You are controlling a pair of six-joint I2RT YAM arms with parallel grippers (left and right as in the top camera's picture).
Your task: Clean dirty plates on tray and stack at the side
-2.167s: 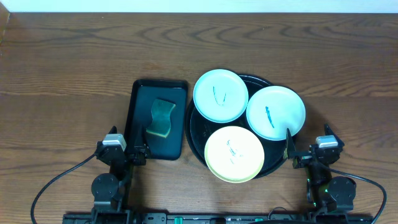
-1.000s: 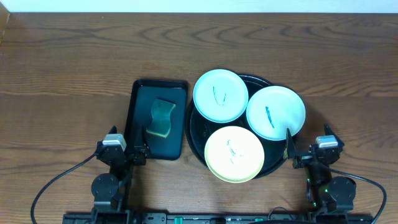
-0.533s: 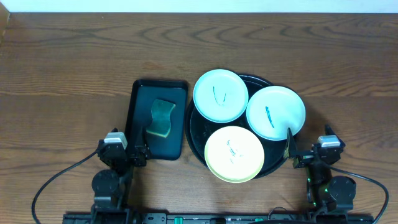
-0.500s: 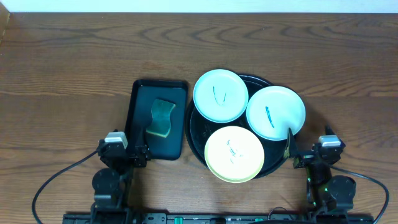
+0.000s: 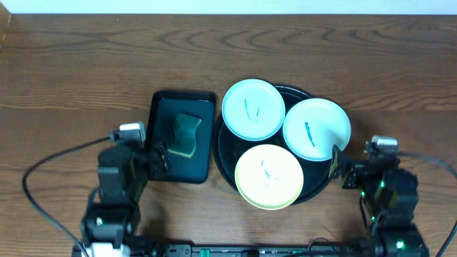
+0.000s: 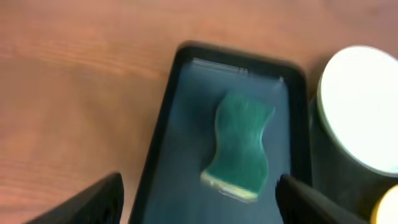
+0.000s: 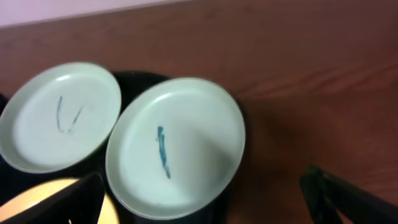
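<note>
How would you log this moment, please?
yellow plate, white plate, mint plate: on round tray; sponge: in rectangular tray; left gripper, right gripper: open

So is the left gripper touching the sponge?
Apart. In the left wrist view the open fingers of the left gripper flank the green sponge, with bare rectangular black tray showing between each finger and it.

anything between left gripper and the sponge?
No. In the left wrist view only bare floor of the small tray separates the open left gripper from the sponge.
</note>
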